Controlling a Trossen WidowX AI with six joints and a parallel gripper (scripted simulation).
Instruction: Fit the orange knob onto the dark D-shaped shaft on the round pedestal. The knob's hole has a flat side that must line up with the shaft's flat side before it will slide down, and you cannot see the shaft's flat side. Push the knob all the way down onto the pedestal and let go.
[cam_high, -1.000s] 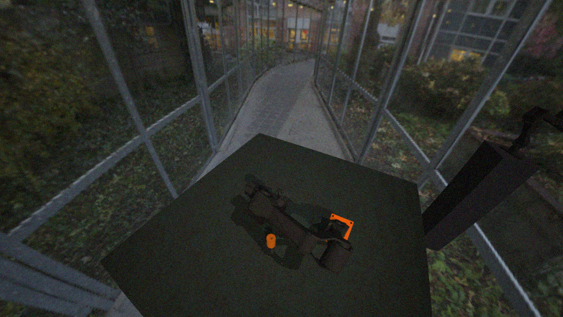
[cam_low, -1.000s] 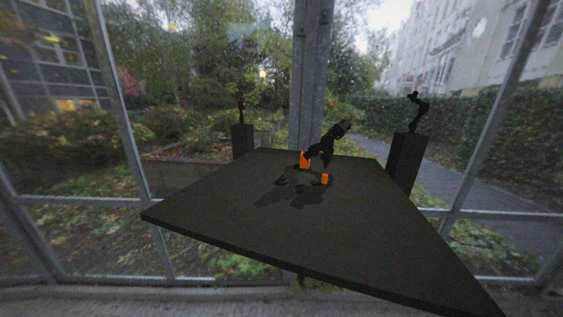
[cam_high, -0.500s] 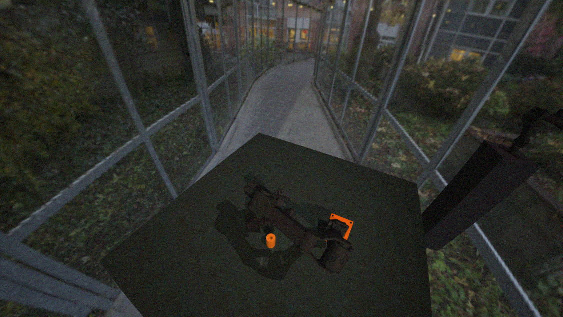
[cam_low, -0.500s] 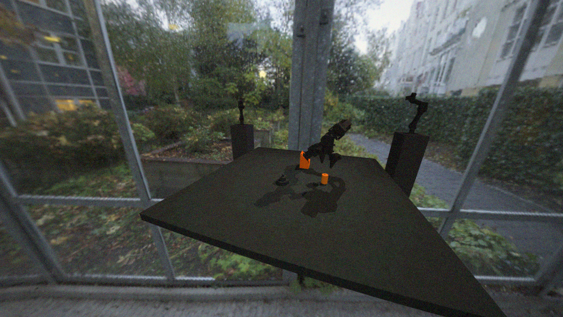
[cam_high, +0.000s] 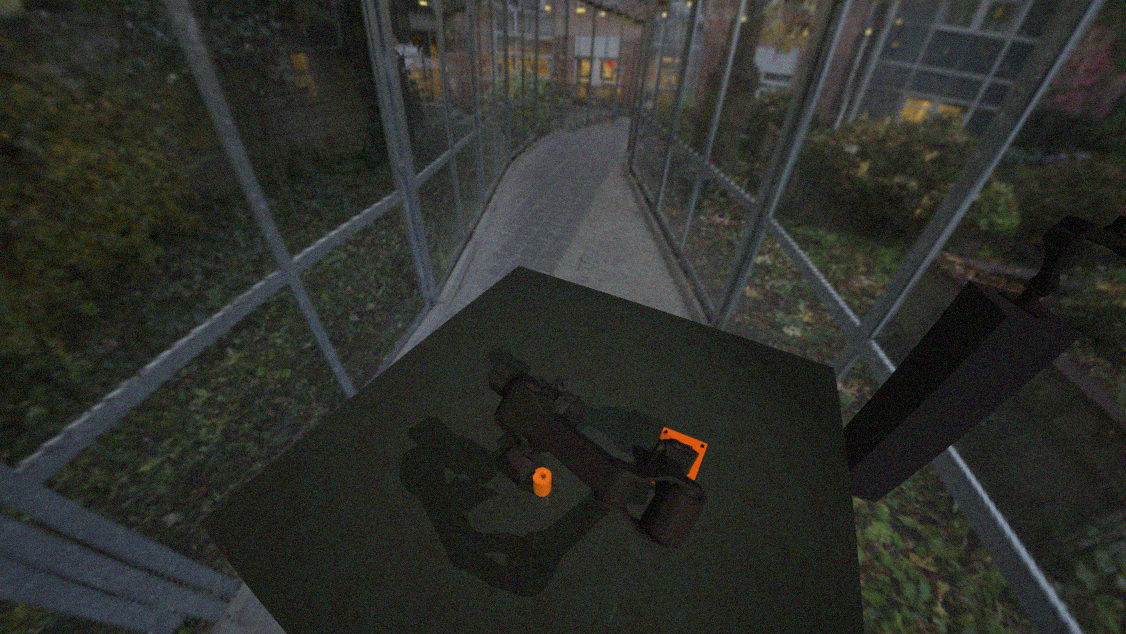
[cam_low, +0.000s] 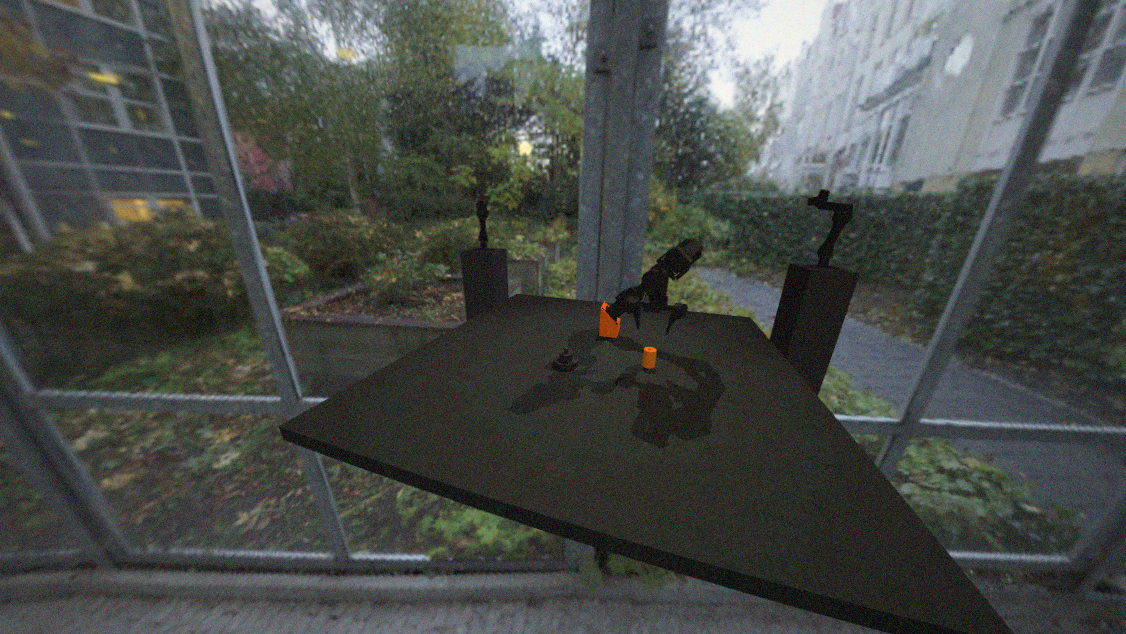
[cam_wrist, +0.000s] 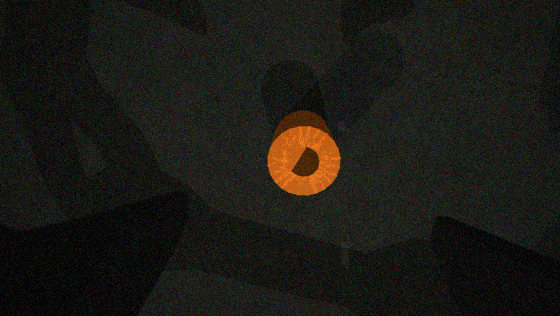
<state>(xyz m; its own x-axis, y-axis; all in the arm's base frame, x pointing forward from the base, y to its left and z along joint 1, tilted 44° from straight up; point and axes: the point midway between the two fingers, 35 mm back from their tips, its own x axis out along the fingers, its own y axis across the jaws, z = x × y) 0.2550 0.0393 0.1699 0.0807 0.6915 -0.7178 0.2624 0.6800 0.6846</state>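
The orange knob stands upright on the dark table. In the wrist view its D-shaped hole faces the camera, with the flat side at the upper left, running diagonally. My gripper is open and empty, above the knob; in the wrist view the knob shows between and beyond the two dark fingers. The round pedestal with its dark shaft stands left of the knob in the exterior view. I cannot make the pedestal out in the top view. The shaft's flat side cannot be seen.
An orange plate-like piece stands by the arm's base end. Dark pillars carrying thin dark arms stand beyond the table edges. The arm's shadows fall across the table around the knob.
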